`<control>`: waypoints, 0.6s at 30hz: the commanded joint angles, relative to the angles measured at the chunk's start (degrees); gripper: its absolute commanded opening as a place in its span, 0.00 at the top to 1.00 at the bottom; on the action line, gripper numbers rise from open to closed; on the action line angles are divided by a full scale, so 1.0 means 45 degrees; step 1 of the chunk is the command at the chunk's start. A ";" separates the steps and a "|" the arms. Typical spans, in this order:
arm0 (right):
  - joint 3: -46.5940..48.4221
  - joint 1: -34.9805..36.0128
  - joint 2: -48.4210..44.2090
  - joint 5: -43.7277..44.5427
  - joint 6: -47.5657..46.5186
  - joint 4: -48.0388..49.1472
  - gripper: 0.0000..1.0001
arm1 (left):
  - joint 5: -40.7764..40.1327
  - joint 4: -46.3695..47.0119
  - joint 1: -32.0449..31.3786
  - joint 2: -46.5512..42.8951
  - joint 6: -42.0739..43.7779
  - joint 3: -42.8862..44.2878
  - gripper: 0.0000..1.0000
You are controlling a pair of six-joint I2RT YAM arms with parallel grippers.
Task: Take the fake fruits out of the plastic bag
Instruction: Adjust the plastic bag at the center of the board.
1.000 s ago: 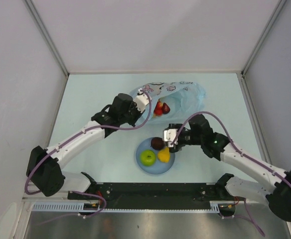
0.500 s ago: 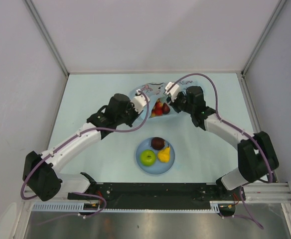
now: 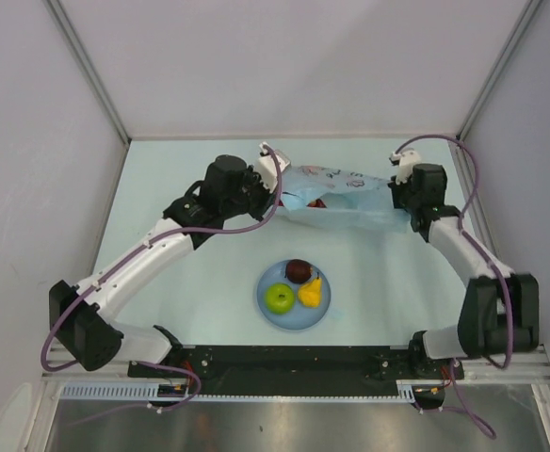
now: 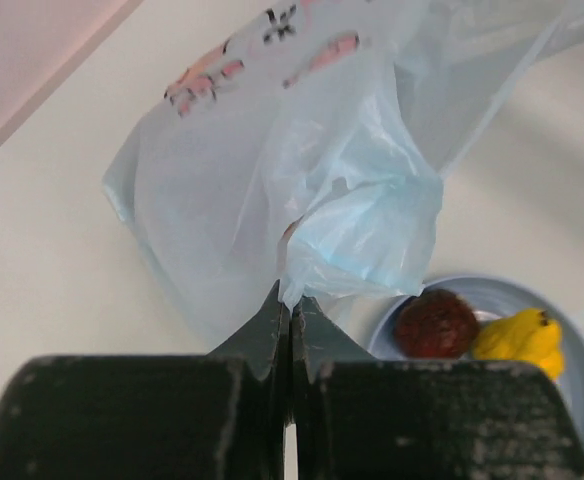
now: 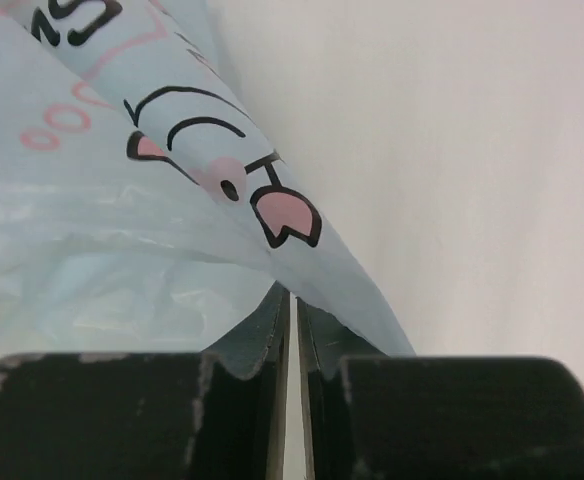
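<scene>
The plastic bag (image 3: 341, 193) is stretched out sideways between my two grippers at the back of the table. My left gripper (image 3: 282, 191) is shut on a bunched edge of it (image 4: 352, 240), and my right gripper (image 3: 395, 191) is shut on its printed far end (image 5: 222, 190). A red fake fruit (image 3: 318, 202) shows through the film near the left end; anything else inside is hidden. A green apple (image 3: 278, 298), a dark red fruit (image 3: 299, 271) and a yellow pear (image 3: 310, 293) lie on the light-blue plate (image 3: 290, 319).
The plate stands in front of the bag, between the two arms, and its rim (image 4: 582, 375) shows below the hanging film in the left wrist view. Grey walls close the table on three sides, and the right wall is close behind my right gripper.
My right arm swung from beside the plate to the bag's right end and closed on it. My left gripper moved up, and the crumpled bag is now pulled out flat between them.
</scene>
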 commanded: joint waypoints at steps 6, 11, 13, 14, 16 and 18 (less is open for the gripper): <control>-0.1358 -0.1085 -0.6343 0.0125 0.0396 -0.4132 0.88 | 0.1878 -0.0048 -0.1067 0.0287 -0.0976 0.1484 1.00; -0.1828 0.0922 -0.6140 -0.2893 0.0279 -0.4117 0.82 | 0.0802 0.0673 -0.1087 0.0757 -0.1970 0.0041 1.00; -0.1866 0.2057 -0.5630 -0.2834 0.0084 -0.3902 0.82 | 0.0101 0.0987 -0.1087 0.0873 -0.2982 -0.0275 1.00; -0.2002 0.2214 -0.5531 -0.2950 -0.0014 -0.3649 0.82 | -0.0270 0.1105 -0.1106 0.0932 -0.3375 -0.0392 1.00; -0.2276 0.2586 -0.5355 -0.2348 -0.0073 -0.2831 0.82 | -0.0857 0.1222 -0.1145 0.1030 -0.4002 -0.0432 1.00; -0.2277 0.2684 -0.4966 -0.1976 -0.0306 -0.2245 0.82 | -0.1364 0.1185 -0.1184 0.1050 -0.4411 -0.0355 1.00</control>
